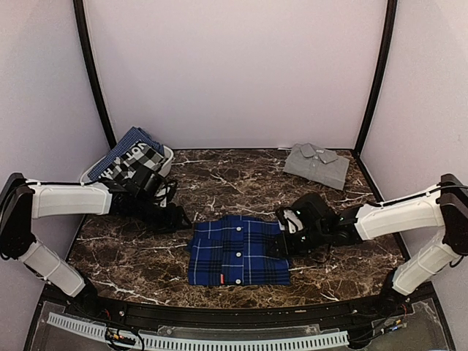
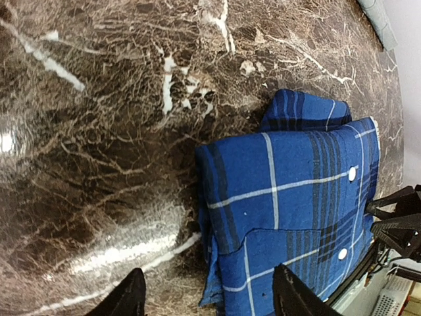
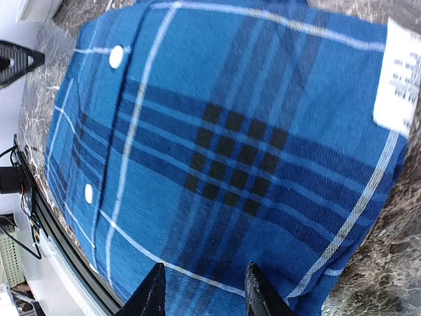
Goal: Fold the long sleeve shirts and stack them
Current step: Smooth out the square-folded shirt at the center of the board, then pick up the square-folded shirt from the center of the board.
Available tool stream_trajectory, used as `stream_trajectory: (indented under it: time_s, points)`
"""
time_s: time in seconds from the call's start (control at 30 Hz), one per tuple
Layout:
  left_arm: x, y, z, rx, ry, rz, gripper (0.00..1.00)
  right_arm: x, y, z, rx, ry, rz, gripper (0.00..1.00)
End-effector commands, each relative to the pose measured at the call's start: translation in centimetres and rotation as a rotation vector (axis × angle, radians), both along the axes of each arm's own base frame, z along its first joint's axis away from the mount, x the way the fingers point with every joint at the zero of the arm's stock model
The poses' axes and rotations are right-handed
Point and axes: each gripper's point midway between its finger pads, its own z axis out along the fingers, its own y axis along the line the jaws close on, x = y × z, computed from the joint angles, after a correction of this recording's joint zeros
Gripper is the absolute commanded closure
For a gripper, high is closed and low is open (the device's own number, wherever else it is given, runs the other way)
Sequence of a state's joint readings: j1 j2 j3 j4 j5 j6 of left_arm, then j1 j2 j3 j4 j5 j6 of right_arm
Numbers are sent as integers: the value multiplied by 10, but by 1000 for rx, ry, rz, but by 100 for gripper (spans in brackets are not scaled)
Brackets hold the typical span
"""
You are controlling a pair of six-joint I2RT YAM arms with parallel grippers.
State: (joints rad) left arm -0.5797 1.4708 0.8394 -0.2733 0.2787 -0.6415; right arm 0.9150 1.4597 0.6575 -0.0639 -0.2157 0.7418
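The blue and black plaid shirt (image 1: pixel 238 251) lies folded on the marble table at the front middle, buttons up. The grey shirt (image 1: pixel 316 165) lies folded at the back right. My left gripper (image 1: pixel 175 217) is open and empty at the plaid shirt's left edge; in the left wrist view the gripper (image 2: pixel 210 299) straddles the hem of the shirt (image 2: pixel 289 197). My right gripper (image 1: pixel 281 238) is open and empty at the shirt's right edge; in the right wrist view the gripper (image 3: pixel 205 289) hovers over the plaid cloth (image 3: pixel 223 131), near a white label (image 3: pixel 398 76).
A white basket (image 1: pixel 164 162) holding more clothes stands at the back left, just behind my left arm. Pale walls close in the table on three sides. A black rail with cables runs along the front edge (image 1: pixel 241 311).
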Motion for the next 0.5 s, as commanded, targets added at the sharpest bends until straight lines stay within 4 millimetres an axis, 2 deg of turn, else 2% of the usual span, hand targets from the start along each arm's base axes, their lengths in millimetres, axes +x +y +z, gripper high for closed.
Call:
stream_trajectory:
  time_s: [0.0, 0.17, 0.33, 0.47]
  points:
    - [-19, 2, 5, -44, 13, -29, 31, 14, 11, 33, 22, -82, -20, 62]
    - [-34, 6, -9, -46, 54, -41, 26, 26, 23, 50, 30, -130, -23, 61]
    - [-45, -1, -15, -75, 82, -61, 25, 37, 48, 64, 58, -159, 5, 62]
    - [-53, -10, -19, -111, 106, -77, 26, 43, 65, 61, 56, -166, 33, 63]
